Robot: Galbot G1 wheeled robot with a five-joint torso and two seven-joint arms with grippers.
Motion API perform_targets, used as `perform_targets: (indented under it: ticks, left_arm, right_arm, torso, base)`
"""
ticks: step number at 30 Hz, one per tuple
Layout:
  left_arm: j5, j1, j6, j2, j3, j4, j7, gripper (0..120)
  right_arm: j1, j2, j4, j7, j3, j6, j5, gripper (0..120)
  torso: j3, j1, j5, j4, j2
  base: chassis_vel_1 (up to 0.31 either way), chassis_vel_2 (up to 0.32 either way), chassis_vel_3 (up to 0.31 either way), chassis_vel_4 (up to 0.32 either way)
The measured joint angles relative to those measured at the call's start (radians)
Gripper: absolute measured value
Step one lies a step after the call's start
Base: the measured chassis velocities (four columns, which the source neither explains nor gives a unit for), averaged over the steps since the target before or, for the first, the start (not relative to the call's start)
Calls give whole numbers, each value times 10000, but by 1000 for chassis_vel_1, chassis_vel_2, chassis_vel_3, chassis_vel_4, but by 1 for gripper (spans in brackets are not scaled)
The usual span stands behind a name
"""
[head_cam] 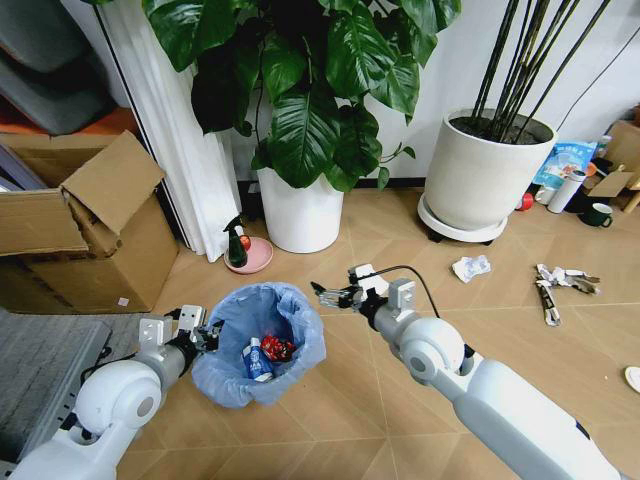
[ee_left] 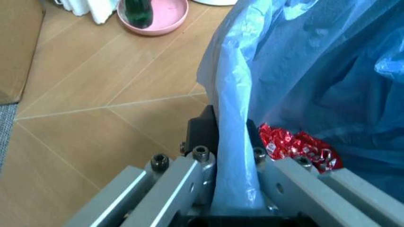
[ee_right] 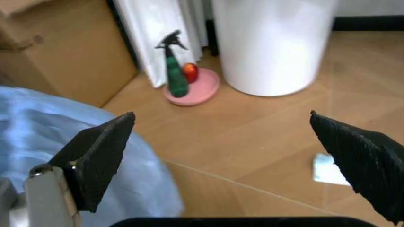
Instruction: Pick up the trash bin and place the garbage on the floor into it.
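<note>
Left gripper (ee_left: 230, 189) clamped trash bin (head_cam: 258, 342) rim, likely steadying it for drops (red wrapper (ee_left: 295, 145) inside). Right gripper (ee_right: 230, 161) spread empty beside bin; crumpled paper (head_cam: 471, 267) remained on floor.

Indoor office or home corner: herringbone wood floor (head_cam: 300, 420), big potted plants in white pots (head_cam: 300, 215), white curtain (head_cam: 175, 130), open cardboard boxes (head_cam: 85, 230), grey rug (head_cam: 40, 370), litter scattered about.
</note>
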Motion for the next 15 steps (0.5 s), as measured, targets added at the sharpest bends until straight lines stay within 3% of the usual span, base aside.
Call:
perform_targets:
  ticks: [15]
  left_arm:
    - [71, 18, 0, -145, -22, -32, -6, 0]
  right_arm:
    - [-1592, -42, 193, -715, 2731, 232, -1150, 100]
  torso:
    - [0, 0, 2, -3, 0]
  base:
    - [-51, -48, 48, 40]
